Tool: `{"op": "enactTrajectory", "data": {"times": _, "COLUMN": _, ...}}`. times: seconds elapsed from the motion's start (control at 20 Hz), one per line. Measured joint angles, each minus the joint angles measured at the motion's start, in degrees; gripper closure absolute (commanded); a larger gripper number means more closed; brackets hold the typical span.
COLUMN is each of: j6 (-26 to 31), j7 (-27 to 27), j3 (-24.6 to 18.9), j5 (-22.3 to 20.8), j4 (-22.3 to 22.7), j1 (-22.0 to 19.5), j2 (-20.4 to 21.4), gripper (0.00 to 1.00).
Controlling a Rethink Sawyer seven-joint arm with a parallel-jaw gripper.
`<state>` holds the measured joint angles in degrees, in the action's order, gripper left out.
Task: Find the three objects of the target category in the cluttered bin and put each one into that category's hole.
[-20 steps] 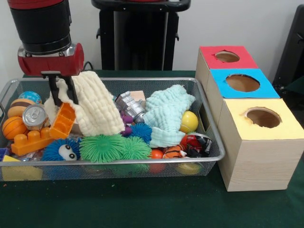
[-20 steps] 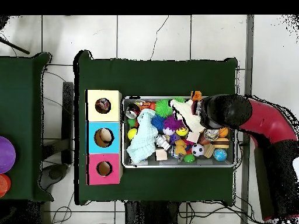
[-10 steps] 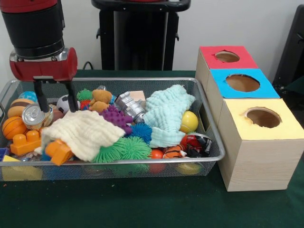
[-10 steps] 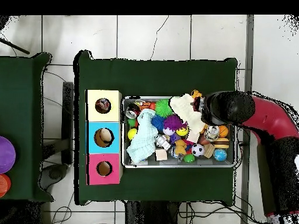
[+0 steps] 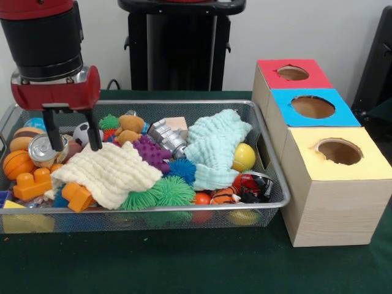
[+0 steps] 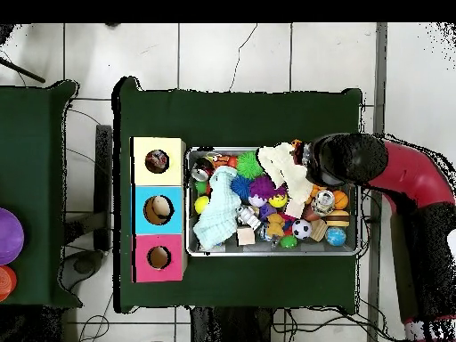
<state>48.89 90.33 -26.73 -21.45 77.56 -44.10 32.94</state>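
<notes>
While spread wide and empty, pincer (image 5: 76,136) above ribbed cream cloth (image 5: 107,171) in wire-mesh bin (image 5: 269,165); spiky green ball (image 5: 162,191) alongside.

Bin (image 5: 269,177): thin wire mesh, shiny metal rim. Cream cloth (image 5: 107,171) & mint cloth (image 5: 214,147): soft, waffle-textured. Can (image 5: 44,150): glossy metal. Orange blocks (image 5: 33,184): smooth plastic. Green ball (image 5: 162,191): rubbery, spiky. Boxes (image 5: 331,208): matt pale wood w/ paper tops. Surface (image 5: 184,263): matt green cloth.
</notes>
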Motion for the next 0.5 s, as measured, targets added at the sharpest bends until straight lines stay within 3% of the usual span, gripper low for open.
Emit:
{"op": "enactTrajectory", "data": {"times": 0.35, "j6": -3.87, "j7": 0.0, "j3": 0.42, "j5": -1.65, "j4": 3.86, "j1": 2.21, "j2": 2.12, "gripper": 0.0}}
{"op": "enactTrajectory", "data": {"times": 0.5, "j6": -7.94, "j7": 0.0, "j3": 1.4, "j5": -1.73, "j4": 7.73, "j1": 5.08, "j2": 4.25, "gripper": 0.0}}
